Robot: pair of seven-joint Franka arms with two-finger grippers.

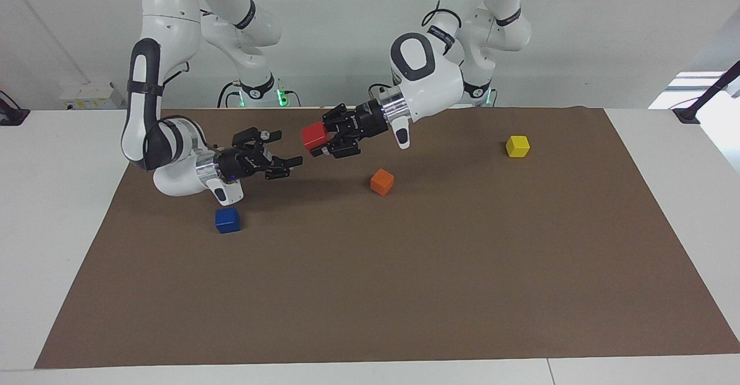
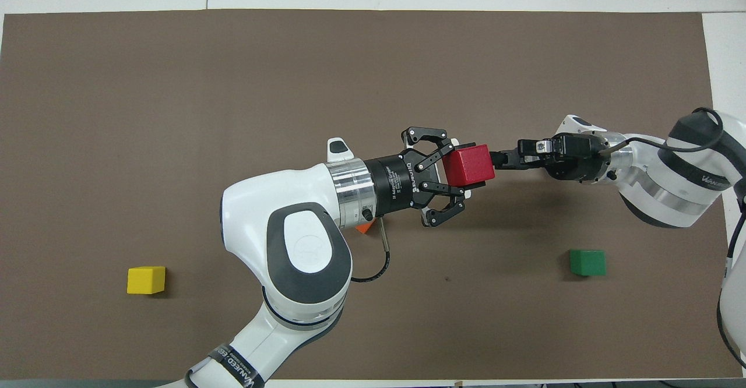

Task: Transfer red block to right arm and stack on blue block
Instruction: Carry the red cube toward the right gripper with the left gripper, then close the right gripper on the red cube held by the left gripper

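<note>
My left gripper (image 1: 319,140) is shut on the red block (image 1: 314,135) and holds it up over the brown mat (image 1: 404,292), pointing toward the right arm's end of the table. The overhead view shows the same red block (image 2: 468,165) in the left gripper (image 2: 463,169). Facing it, my right gripper (image 1: 287,148) is open, its fingertips just short of the red block with a small gap. The blue block (image 1: 227,220) rests on the mat below the right arm's wrist. In the overhead view the right gripper (image 2: 499,158) covers the blue block.
An orange block (image 1: 381,181) lies on the mat under the left arm, only a sliver (image 2: 364,228) of it showing from overhead. A yellow block (image 1: 517,146) sits toward the left arm's end. A green block (image 2: 587,262) lies near the right arm's base.
</note>
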